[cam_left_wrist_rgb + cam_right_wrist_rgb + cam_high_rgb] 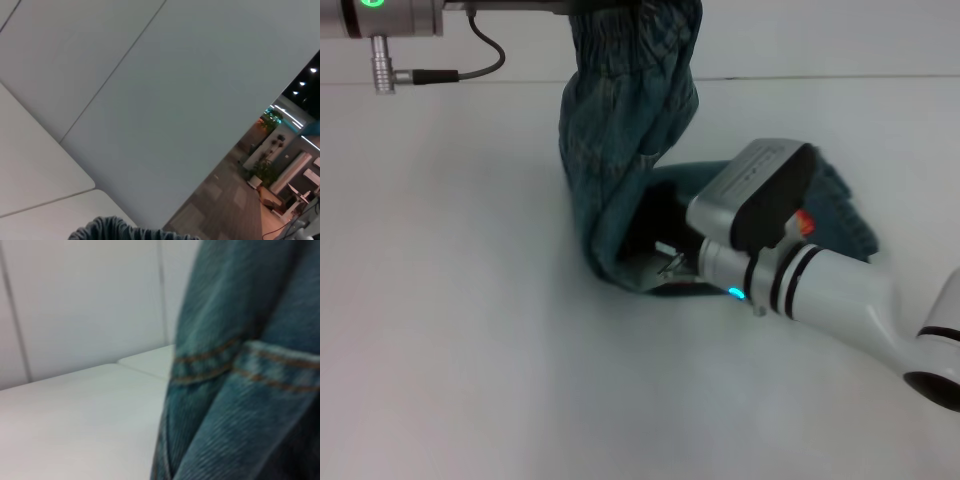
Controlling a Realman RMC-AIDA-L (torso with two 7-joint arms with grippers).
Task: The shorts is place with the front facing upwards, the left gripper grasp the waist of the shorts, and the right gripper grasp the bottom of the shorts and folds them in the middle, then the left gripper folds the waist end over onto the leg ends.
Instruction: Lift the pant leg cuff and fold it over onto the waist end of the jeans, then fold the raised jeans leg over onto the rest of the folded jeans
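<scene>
- Shorts (620, 150) hang from the top edge, lower end on the white worktop (450, 330); open room toward 9 o'clock.
- Left pincer out of view.
- Right pincer (670, 262) touches the bottom fold; opening can't be told.

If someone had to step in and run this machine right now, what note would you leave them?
Left gripper: up at the head view's top edge, out of sight; the shorts hang from there by the waist end.
Right gripper: low on the table, at the lower end of the shorts; whether its fingers are open or closed can't be told.
Shorts: denim, half lifted, the rest lying on the table behind the right arm.
Done: waist raised.
Left: finish the fold and lay the waist end over the leg ends.
</scene>
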